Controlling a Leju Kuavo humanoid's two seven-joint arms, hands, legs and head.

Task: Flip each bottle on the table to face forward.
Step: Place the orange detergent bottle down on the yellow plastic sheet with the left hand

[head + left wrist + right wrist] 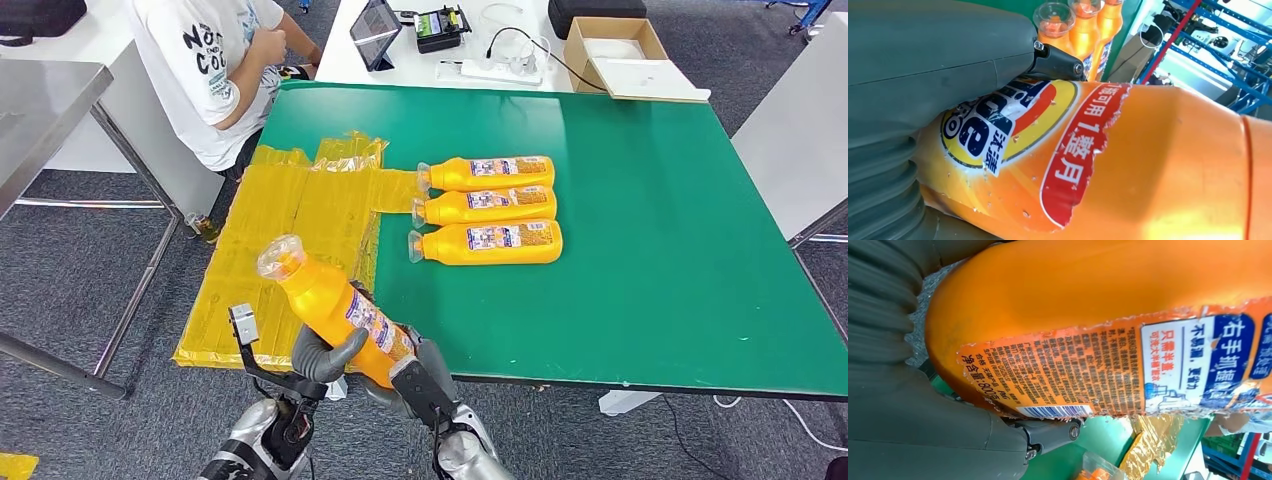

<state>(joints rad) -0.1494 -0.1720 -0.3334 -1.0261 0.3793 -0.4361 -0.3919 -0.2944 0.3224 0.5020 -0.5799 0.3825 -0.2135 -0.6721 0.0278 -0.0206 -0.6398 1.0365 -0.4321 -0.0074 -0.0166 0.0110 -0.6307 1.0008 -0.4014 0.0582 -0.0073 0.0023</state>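
An orange bottle [335, 305] with a clear cap is held tilted above the table's near left corner, its cap pointing up and to the far left. My left hand [325, 352] and right hand [420, 378] both grip its lower body. The left wrist view has its front logo label [1013, 125] against my left hand [923, 75]. The right wrist view has its back text label [1098, 370] next to my right hand [923, 430]. Three more orange bottles [490, 172] [488, 206] [490, 242] lie side by side on the green table [640, 250], caps to the left, back labels up.
Yellow plastic sheeting [290, 230] covers the table's left end and hangs over the edge. A seated person [215, 60] is at the far left corner. Behind the table are a tablet [375, 30], a power strip [490, 70] and a cardboard box [620, 55].
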